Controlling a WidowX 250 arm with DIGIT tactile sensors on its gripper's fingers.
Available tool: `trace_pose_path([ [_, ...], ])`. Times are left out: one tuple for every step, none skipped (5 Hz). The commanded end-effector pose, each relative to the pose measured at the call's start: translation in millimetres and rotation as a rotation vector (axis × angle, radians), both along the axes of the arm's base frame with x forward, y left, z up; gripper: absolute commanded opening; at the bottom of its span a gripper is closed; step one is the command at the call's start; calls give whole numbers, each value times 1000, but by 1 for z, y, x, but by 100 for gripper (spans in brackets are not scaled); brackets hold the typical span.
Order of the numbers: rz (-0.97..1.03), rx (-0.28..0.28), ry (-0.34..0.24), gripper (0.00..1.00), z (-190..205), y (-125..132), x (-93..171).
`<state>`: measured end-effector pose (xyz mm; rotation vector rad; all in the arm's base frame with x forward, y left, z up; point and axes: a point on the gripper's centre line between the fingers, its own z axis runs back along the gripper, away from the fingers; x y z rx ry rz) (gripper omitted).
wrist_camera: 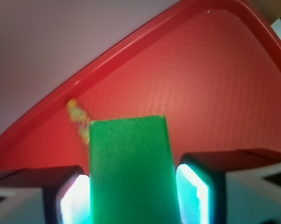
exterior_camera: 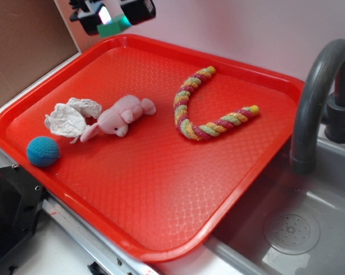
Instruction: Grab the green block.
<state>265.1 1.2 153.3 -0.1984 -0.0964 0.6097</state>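
Observation:
The green block [wrist_camera: 129, 168] fills the middle of the wrist view, pinched between both pads of my gripper [wrist_camera: 132, 196], which is shut on it. From the exterior view the gripper [exterior_camera: 112, 20] hangs in the air above the far left corner of the red tray [exterior_camera: 23, 114], and the green block [exterior_camera: 116, 26] shows as a small teal-green piece between the dark fingers [exterior_camera: 139, 10]. The block is clear of the tray floor.
On the tray lie a blue crocheted ball [exterior_camera: 43, 151], crumpled white paper [exterior_camera: 69, 117], a pink plush animal [exterior_camera: 120, 116] and a striped rope toy [exterior_camera: 202, 114]. A grey faucet [exterior_camera: 316, 97] and sink basin [exterior_camera: 293, 229] stand at the right. A brown board [exterior_camera: 20, 46] stands at the left.

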Motion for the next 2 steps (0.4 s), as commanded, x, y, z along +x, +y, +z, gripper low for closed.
trace_pose_path([
  [16, -99, -109, 0, 46, 2, -26],
  [-30, -99, -67, 0, 47, 5, -26],
])
